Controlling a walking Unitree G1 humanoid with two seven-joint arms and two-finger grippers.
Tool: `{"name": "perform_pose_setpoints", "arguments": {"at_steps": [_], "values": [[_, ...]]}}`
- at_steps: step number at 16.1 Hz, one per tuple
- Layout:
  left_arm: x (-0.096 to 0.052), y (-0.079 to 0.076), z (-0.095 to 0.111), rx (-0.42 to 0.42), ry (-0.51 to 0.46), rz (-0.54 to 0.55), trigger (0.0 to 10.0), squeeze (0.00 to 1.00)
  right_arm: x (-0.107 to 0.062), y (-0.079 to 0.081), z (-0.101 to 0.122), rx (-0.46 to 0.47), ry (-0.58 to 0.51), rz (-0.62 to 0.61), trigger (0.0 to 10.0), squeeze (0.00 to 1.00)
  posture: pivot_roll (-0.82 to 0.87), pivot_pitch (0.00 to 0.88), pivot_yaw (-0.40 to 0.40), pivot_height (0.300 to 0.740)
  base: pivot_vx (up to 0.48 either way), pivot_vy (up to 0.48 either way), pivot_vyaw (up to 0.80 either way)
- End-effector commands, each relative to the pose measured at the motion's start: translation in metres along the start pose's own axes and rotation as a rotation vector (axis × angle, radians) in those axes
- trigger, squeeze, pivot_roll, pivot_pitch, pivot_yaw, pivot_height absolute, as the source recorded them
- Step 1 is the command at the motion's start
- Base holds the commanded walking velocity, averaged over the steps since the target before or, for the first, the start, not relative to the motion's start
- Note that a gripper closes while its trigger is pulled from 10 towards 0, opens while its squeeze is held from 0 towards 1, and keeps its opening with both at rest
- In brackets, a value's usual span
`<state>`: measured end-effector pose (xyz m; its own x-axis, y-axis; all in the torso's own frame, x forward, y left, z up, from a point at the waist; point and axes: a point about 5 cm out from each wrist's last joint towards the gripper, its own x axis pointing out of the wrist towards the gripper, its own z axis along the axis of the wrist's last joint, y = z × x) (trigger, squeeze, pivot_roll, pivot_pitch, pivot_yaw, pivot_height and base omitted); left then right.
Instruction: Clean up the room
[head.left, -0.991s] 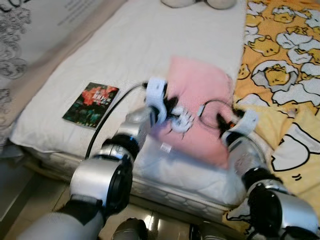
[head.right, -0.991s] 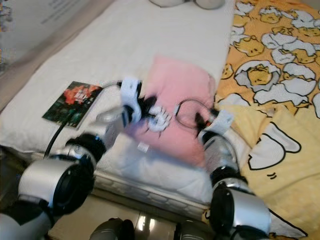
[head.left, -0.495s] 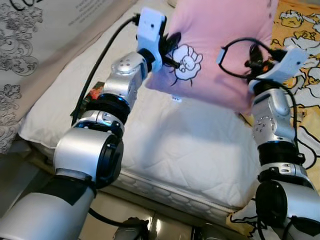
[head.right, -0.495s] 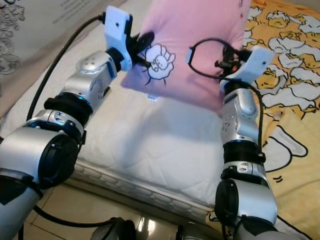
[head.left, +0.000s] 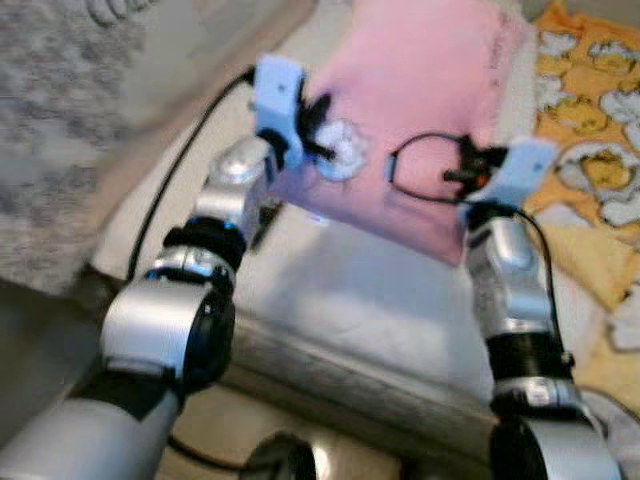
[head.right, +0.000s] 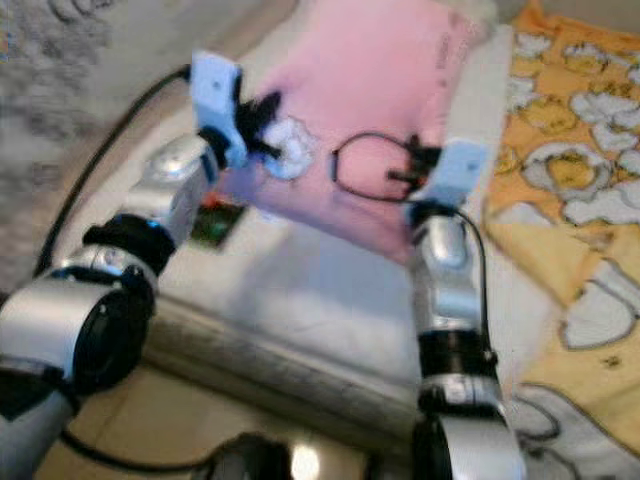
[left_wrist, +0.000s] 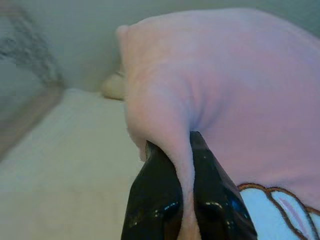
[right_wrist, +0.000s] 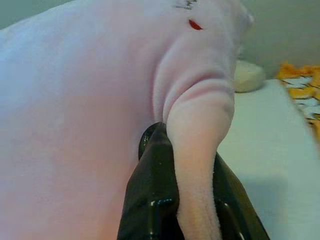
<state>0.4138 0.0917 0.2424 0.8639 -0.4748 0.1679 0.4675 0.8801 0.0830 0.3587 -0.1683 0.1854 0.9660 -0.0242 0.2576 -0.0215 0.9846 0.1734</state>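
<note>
Floor first, a strip of it nearest the camera, then the front edge of the bed (head.left: 330, 360) with its white quilted cover, and both silver arms reaching out over it. Between them hangs the pink pillow (head.left: 420, 90), lifted clear of the mattress and held up by two of its edges.

Left end effector (head.left: 322, 118) is clamped on the pillow's left edge, right beside the white sheep patch (head.left: 340, 160); the wrist view shows a fold of pink fabric pinched between two black fingers (left_wrist: 155, 200). Right end effector (head.left: 470, 165) is clamped on the right edge the same way, a thick roll of plush squeezed between its fingers (right_wrist: 150, 200).

That bunching says plenty: this is soft, light and squashy, nothing fragile about it. The fabric gives under the pinch and the body sags between the two holds, so I judge a grip on corners or seams, well apart like this, is the right way to carry it. A shallow pinch on plush could creep loose, so the deep fold is welcome.

Under the pillow, near the left arm, a small dark book (head.right: 215, 222) lies on the bed. Off to the right, a yellow cartoon-print blanket (head.left: 590, 180). Farther back, at the head of the bed, something pale and rounded (right_wrist: 249, 76), too blurred to name.
</note>
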Motion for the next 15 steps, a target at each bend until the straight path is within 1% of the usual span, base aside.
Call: {"name": "perform_pose_setpoints", "arguments": {"at_steps": [1,3,6,8,9,11,12,13,14,15], "values": [[-0.001,0.008,0.010,0.017,-0.055,0.055,10.0,0.00,-0.004,-0.020,0.003,-0.027,-0.007,-0.091,10.0,0.00,-0.02,0.000,0.068,0.740,0.000,0.480,0.00],[0.001,0.005,0.012,0.058,-0.052,0.035,10.0,0.00,-0.004,-0.021,0.004,-0.029,-0.009,-0.097,10.0,0.00,-0.01,0.000,0.071,0.740,0.000,0.480,0.00],[0.000,0.007,0.011,0.071,-0.042,0.037,10.0,0.00,-0.006,-0.019,0.001,-0.039,0.000,-0.094,10.0,0.00,-0.02,0.000,0.082,0.740,0.000,0.480,0.00],[-0.002,0.011,0.008,0.037,-0.032,0.064,10.0,0.00,-0.008,-0.016,-0.002,-0.057,0.013,-0.067,10.0,0.00,-0.01,0.000,0.072,0.740,0.000,0.480,0.00],[-0.004,0.016,0.006,0.017,-0.026,0.101,10.0,0.00,-0.011,-0.011,-0.004,-0.093,0.019,-0.023,10.0,0.00,-0.01,0.000,0.067,0.740,0.000,0.480,0.00],[-0.006,0.018,0.002,0.012,-0.021,0.118,10.0,0.00,-0.013,-0.014,-0.008,-0.076,0.036,-0.034,10.0,0.00,-0.01,0.000,0.057,0.740,0.000,0.480,0.00],[-0.007,0.019,0.000,0.021,-0.011,0.127,10.0,0.00,-0.014,-0.019,-0.010,-0.054,0.050,-0.060,10.0,0.00,0.00,0.000,0.043,0.740,0.000,0.480,0.00],[-0.008,0.020,-0.001,0.030,-0.007,0.127,10.0,0.00,-0.014,-0.019,-0.009,-0.052,0.049,-0.062,10.0,0.00,0.01,0.000,0.039,0.740,0.000,0.480,0.00],[-0.010,0.024,-0.003,0.062,0.021,0.131,10.0,0.00,-0.012,-0.017,-0.009,-0.066,0.052,-0.048,10.0,0.00,0.00,0.000,0.040,0.740,0.000,0.461,0.00],[-0.011,0.024,-0.008,0.094,0.057,0.126,10.0,0.00,-0.012,-0.015,-0.010,-0.077,0.055,-0.039,10.0,0.00,0.00,0.000,0.041,0.740,0.000,0.461,0.00]]}}
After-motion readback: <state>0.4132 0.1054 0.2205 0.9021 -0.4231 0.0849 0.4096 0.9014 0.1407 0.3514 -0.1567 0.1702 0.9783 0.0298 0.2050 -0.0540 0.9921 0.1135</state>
